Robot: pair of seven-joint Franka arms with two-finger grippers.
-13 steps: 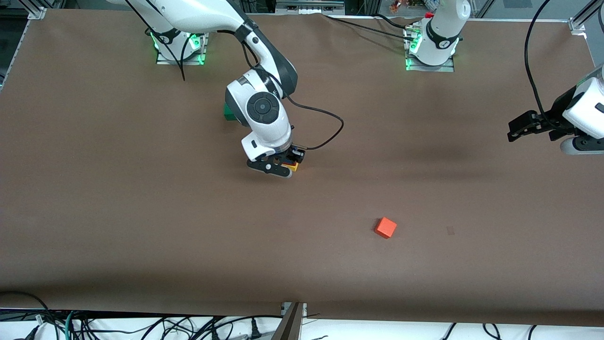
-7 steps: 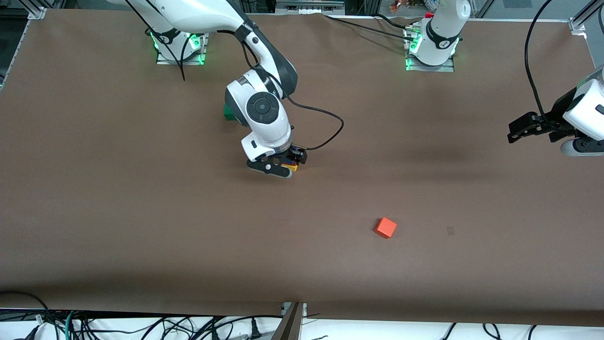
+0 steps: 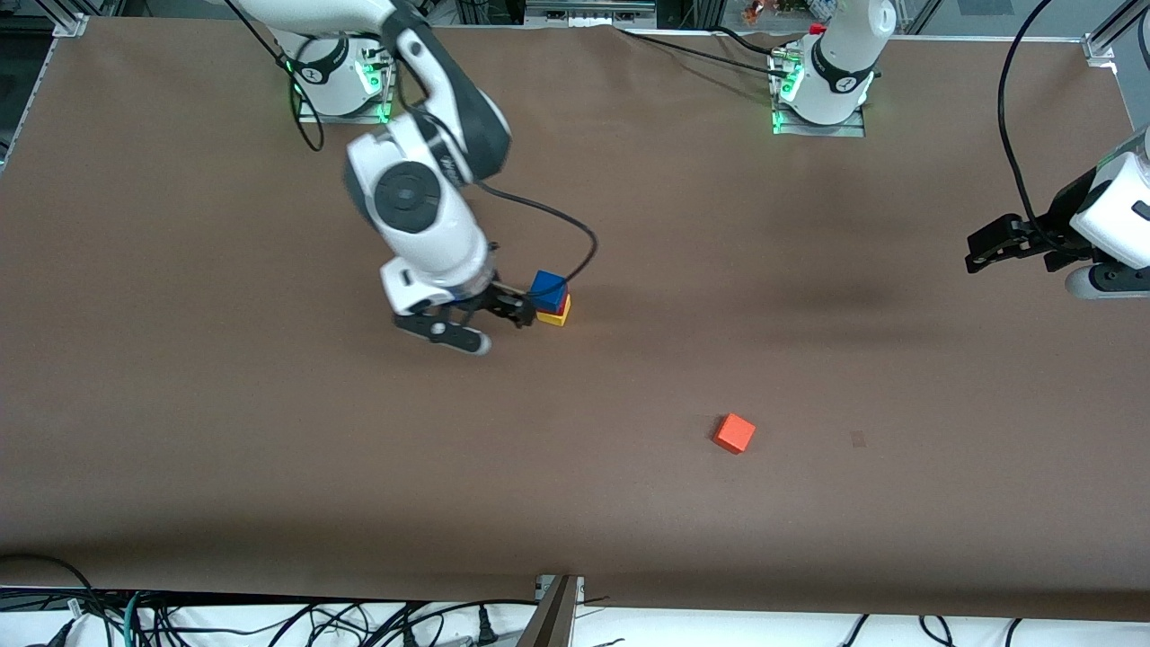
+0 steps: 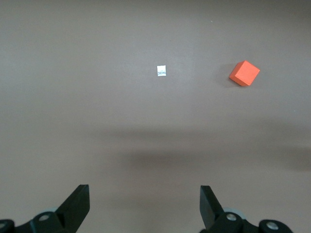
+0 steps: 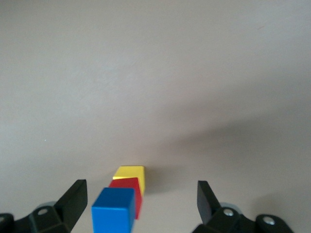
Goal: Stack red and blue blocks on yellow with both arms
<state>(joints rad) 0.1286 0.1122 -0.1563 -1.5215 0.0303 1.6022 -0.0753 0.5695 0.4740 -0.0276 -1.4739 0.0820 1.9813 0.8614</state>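
A stack stands mid-table: the yellow cube (image 3: 557,317) on the table, the red block (image 3: 561,306) on it, the blue block (image 3: 548,287) on top. My right gripper (image 3: 503,329) is open and empty, raised beside the stack on the side toward the right arm's end, apart from it. The right wrist view shows the blue block (image 5: 114,213), the red block (image 5: 127,187) and the yellow cube (image 5: 130,172) below and between its spread fingers (image 5: 73,199). My left gripper (image 3: 986,248) is open and empty, waiting over the left arm's end of the table (image 4: 143,194).
A lighter orange-red cube (image 3: 735,433) lies alone nearer the front camera than the stack, toward the left arm's end; it also shows in the left wrist view (image 4: 244,73). A small pale tag (image 4: 162,71) lies on the brown table beside it. The green cube is hidden.
My right gripper has opened, let go of the blue block, and drawn away from the stack toward the right arm's end. The whole stack now shows. The left arm has barely moved.
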